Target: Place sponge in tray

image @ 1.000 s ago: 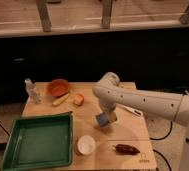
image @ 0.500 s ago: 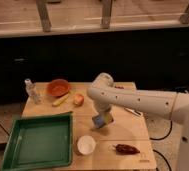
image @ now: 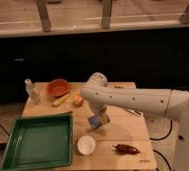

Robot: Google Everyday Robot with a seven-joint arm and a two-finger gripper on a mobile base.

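The sponge (image: 93,122), a small blue-grey pad, hangs just above the wooden table (image: 128,131) with my gripper (image: 97,120) shut on it. My white arm (image: 138,101) reaches in from the right and bends down to it. The green tray (image: 18,150) lies at the front left of the table, its right rim a short way left of the sponge. The tray's inside holds nothing.
A white cup (image: 86,145) stands just below the sponge, beside the tray's right rim. At the back left are an orange bowl (image: 58,87), a small clear bottle (image: 32,91), a yellow piece (image: 60,100) and an orange chunk (image: 78,100). A dark red item (image: 126,149) lies front right.
My gripper has carried the sponge a little to the left, closer to the tray. The arm has swung left with it. Nothing else has moved.
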